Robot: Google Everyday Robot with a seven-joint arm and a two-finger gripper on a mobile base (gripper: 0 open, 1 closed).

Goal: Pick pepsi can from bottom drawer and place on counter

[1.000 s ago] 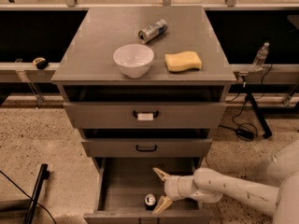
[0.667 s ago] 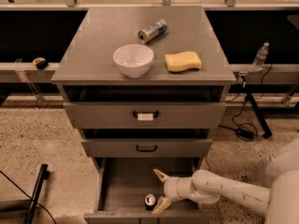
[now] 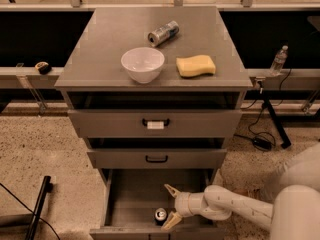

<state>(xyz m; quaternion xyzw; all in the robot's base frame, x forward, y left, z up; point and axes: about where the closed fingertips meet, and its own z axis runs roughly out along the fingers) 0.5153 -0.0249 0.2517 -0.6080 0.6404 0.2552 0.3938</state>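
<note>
The bottom drawer is pulled out below two shallower drawers. The pepsi can stands upright near the drawer's front edge, only its silver top and dark side showing. My gripper reaches in from the right, open, with one finger behind and to the right of the can and the other at the can's front right. The fingers are close beside the can, not closed on it. The counter is the grey top of the cabinet.
On the counter lie a silver-and-blue can on its side, a white bowl and a yellow sponge. A water bottle stands on the right ledge. A black stand lies on the floor at left.
My gripper and arm have moved lower beside the can. The can has not moved.
</note>
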